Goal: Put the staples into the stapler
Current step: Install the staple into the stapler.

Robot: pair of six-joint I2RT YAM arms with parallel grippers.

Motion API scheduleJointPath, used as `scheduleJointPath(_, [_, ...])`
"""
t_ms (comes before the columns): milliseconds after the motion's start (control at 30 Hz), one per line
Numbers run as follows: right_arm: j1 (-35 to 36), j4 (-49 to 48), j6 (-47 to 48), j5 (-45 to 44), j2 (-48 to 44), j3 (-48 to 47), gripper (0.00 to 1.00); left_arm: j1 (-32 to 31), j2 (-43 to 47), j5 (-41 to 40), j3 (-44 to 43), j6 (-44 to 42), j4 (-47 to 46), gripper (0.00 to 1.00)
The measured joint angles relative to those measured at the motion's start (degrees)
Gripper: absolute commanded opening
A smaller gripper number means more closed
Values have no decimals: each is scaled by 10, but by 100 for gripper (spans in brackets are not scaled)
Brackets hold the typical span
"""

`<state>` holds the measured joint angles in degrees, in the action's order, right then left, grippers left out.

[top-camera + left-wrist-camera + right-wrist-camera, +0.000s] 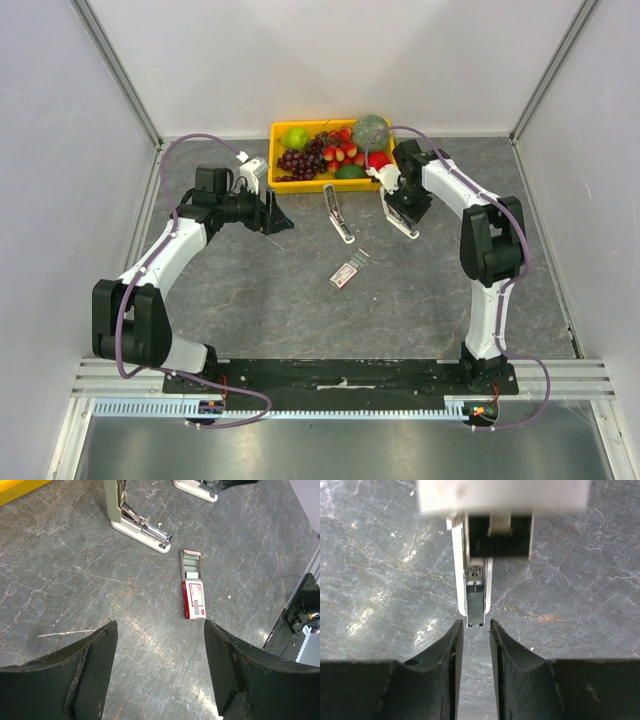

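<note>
Your right gripper point(475, 625) has its fingers point(445, 665) parted by a narrow slit. Bare table point(250, 300) shows through the slit and nothing is pinched in it. Just past the tips lies the right stapler point(476, 595), hinged open, with the end of its metal channel pointing straight into the gap. The channel looks slightly narrower than the gap, but you cannot tell from these views whether the tips touch it. A blurred white block fills the top of that wrist view, too close to make out.

Your left gripper point(160, 625) hangs above the table with its fingers point(92, 675) spread wide and nothing between them. Ahead of them lies the staples box point(194, 585), flat on the table, its red and white sleeve slid partly back so the silvery strips show at the far end. It sits near the table's middle, closer to the arm bases than either stapler and apart from both.

Beyond the box you see the middle stapler point(140, 525), also hinged open, lying between your two grippers. Behind it, at the far edge, is the yellow tray point(300, 186) of fruit point(297, 160). Nothing lies between the left fingers and the box
</note>
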<state>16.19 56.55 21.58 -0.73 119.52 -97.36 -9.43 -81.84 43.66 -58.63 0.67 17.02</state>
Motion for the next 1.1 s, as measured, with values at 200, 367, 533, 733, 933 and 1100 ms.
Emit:
scheduleJointPath(200, [-12,-36,8,11,-63,55,34,0,0,0,0,0,0,76])
scheduleJointPath(367, [-22,-58,12,10,-90,78,34,1,0,0,0,0,0,76])
scheduleJointPath(533, [-22,-69,12,10,-88,98,34,1,0,0,0,0,0,76])
scheduleJointPath(733, [-21,-81,11,10,-73,98,34,1,0,0,0,0,0,76])
scheduleJointPath(933, [-21,-86,11,10,-63,98,34,1,0,0,0,0,0,76])
scheduleJointPath(1100, [-21,-89,11,10,-59,98,34,1,0,0,0,0,0,76])
